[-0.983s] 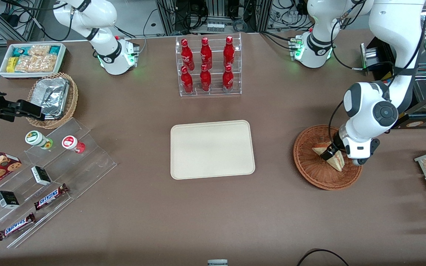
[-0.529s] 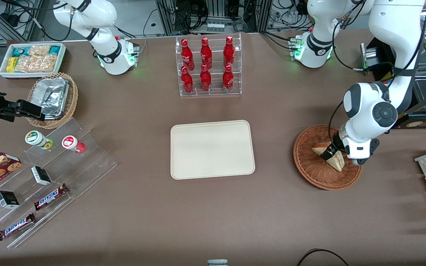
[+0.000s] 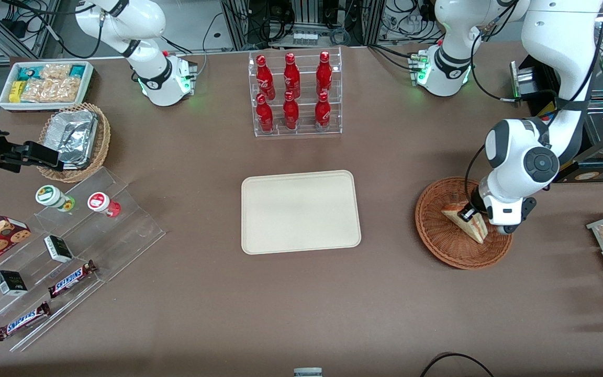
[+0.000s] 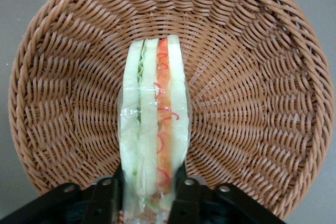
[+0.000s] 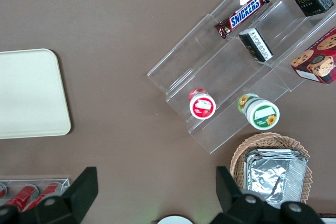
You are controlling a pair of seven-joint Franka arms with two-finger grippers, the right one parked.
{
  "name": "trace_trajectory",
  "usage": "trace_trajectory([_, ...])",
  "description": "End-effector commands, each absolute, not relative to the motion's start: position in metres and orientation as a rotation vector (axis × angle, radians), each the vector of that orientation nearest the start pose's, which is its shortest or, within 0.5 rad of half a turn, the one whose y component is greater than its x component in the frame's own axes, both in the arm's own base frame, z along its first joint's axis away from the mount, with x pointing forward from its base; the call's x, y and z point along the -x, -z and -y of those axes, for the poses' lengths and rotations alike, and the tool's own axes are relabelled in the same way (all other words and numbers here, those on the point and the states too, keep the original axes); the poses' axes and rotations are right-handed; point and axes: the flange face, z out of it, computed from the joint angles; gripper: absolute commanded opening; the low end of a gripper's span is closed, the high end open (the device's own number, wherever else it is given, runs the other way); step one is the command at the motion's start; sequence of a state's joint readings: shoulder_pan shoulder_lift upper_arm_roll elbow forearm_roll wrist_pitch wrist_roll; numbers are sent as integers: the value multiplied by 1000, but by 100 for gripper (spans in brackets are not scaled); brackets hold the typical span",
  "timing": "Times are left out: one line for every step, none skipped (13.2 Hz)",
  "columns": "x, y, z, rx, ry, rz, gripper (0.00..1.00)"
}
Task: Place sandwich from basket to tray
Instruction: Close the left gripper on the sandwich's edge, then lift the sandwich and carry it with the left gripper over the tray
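Observation:
The sandwich (image 3: 464, 222), a wrapped pale wedge with red and green filling (image 4: 155, 135), lies in the round reddish-brown wicker basket (image 3: 437, 235) at the working arm's end of the table. My left gripper (image 3: 470, 214) is down in the basket (image 4: 262, 103), its two black fingers (image 4: 107, 198) pressed on the two bread faces of the wedge, shut on it. The sandwich's tip points away from the wrist. The cream-beige tray (image 3: 300, 211) lies bare at the table's middle and also shows in the right wrist view (image 5: 29, 95).
A clear rack of red bottles (image 3: 293, 94) stands farther from the front camera than the tray. A clear stepped shelf with snack bars and cups (image 3: 66, 246), a tan basket with foil containers (image 3: 74, 139) and a white snack bin (image 3: 45, 84) lie toward the parked arm's end.
The gripper has shifted slightly on the sandwich, and the wedge now reads as one piece in its grip. The basket and tray have not moved.

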State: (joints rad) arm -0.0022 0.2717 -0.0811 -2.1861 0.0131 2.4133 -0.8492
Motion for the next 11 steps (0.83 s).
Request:
trace_trajectory([-548, -269, 47, 2897, -64, 1085, 0])
trace_trajectory([-550, -278, 48, 2885, -72, 1051, 0])
trace_trajectory([-556, -292, 53, 2876, -93, 1027, 0])
trace_trajectory([-564, -309, 63, 2873, -119, 1001, 0])
trace_trajectory([-571, -324, 78, 2876, -140, 967, 0])
trace_trajectory([-576, -339, 97, 2888, -151, 931, 0])
trace_trajectory([-580, -351, 112, 2907, -145, 901, 0])
trace_trajectory([-582, -361, 131, 2936, -127, 862, 0])
trace_trajectory([-581, -367, 148, 2962, -115, 824, 0])
trace_trajectory([-578, -372, 173, 2994, -108, 769, 0])
trace_trajectory([-577, -376, 195, 3023, -105, 720, 0])
